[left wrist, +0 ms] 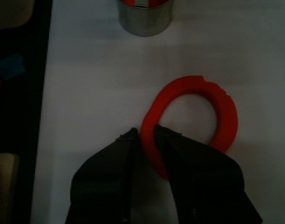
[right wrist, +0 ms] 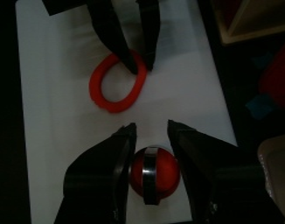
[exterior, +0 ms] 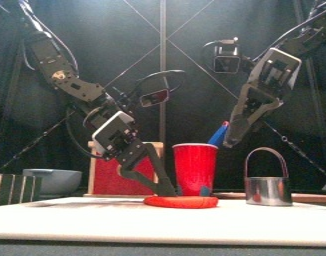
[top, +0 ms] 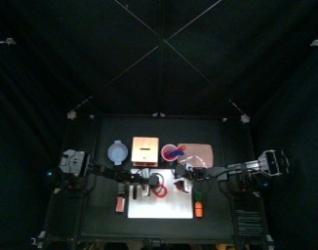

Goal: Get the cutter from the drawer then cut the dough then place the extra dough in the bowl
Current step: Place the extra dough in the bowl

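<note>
Left gripper [left wrist: 149, 133] pinching dough ring [left wrist: 194, 83] beside red cup [exterior: 195, 168], right gripper [right wrist: 151, 127] spread open above red cup, cutter [exterior: 266, 188] near red cup

My top camera is hanging high overhead, tipping slightly toward the back curtain [top: 159, 59], so the white board [top: 165, 208] is sitting small and far below. My front camera is crouching at the front edge of the table [top: 233, 132], looking level across it, right up close on the dough ring [exterior: 181, 201] and the cutter [exterior: 266, 180]. Both wrist cameras are peering down at the board from close range, facing each other, both catching that ring. The left one is also sharing the cutter with the front view.
</note>
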You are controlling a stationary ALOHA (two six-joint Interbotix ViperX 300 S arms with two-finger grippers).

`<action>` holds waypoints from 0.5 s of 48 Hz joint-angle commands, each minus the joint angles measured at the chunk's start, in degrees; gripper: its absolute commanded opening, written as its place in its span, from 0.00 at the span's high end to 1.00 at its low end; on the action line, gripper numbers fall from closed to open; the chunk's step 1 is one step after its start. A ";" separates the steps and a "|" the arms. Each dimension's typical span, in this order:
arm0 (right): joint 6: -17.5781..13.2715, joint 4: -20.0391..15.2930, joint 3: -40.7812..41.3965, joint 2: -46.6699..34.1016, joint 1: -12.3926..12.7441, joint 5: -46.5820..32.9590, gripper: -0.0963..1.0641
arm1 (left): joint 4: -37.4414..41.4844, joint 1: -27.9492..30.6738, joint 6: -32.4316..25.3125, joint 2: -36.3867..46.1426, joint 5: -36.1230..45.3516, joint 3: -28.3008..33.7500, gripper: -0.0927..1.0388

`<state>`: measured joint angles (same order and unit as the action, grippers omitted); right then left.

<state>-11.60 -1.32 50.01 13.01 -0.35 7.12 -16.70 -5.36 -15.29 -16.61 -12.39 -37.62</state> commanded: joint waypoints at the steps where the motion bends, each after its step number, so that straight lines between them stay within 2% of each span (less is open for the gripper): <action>1: 0.09 0.00 -0.53 0.62 0.44 -0.44 0.27 | 0.09 -0.35 0.09 0.70 0.26 0.35 0.33; 24: 0.09 -0.09 -0.44 0.62 0.62 -0.44 0.27 | 0.09 -0.35 0.09 0.53 0.35 0.18 0.40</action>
<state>-11.60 -1.32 50.01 12.92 0.00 7.12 -16.70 -5.45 -15.21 -16.61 -12.39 -37.62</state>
